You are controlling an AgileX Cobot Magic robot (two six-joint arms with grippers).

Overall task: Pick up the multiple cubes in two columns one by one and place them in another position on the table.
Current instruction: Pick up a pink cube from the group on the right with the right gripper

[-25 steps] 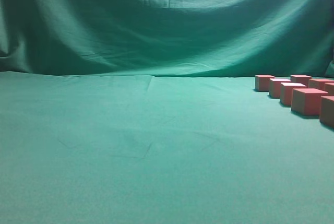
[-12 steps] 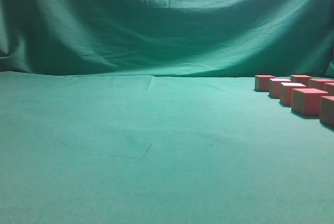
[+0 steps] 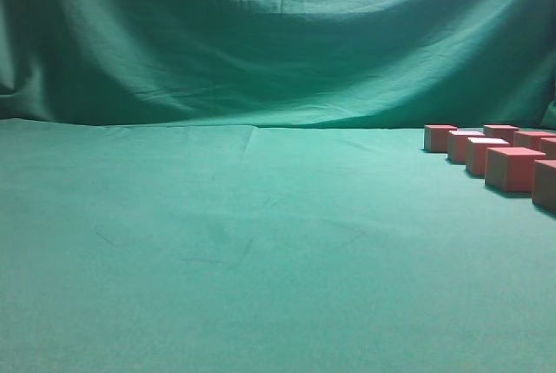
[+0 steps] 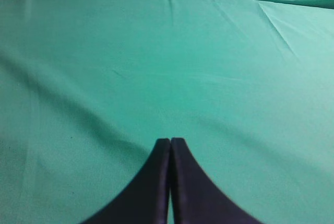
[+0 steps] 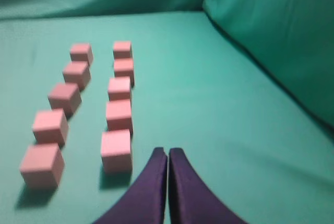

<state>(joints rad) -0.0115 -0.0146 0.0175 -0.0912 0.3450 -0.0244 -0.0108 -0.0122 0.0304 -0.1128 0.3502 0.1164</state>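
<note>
Left gripper (image 4: 170, 143): two smooth, dark, tapering fingers pressed flat together, nothing between them, above bare cloth.
Table (image 3: 217, 243): broad flat surface under matte green cloth, softly creased, with one ridge running back near the middle.
Backdrop (image 3: 278, 34): the same green fabric, hung in loose drooping folds behind the table.
Cubes (image 5: 116, 151): ten small matte blocks, pinkish-red, plain faces, square edges, standing in two columns of five on the cloth, each apart from its neighbours; in the exterior view they sit at the far right edge (image 3: 514, 169).
Right gripper (image 5: 168, 153): dark curved fingers closed against each other, empty, tips just right of the nearest cube of the right-hand column.
</note>
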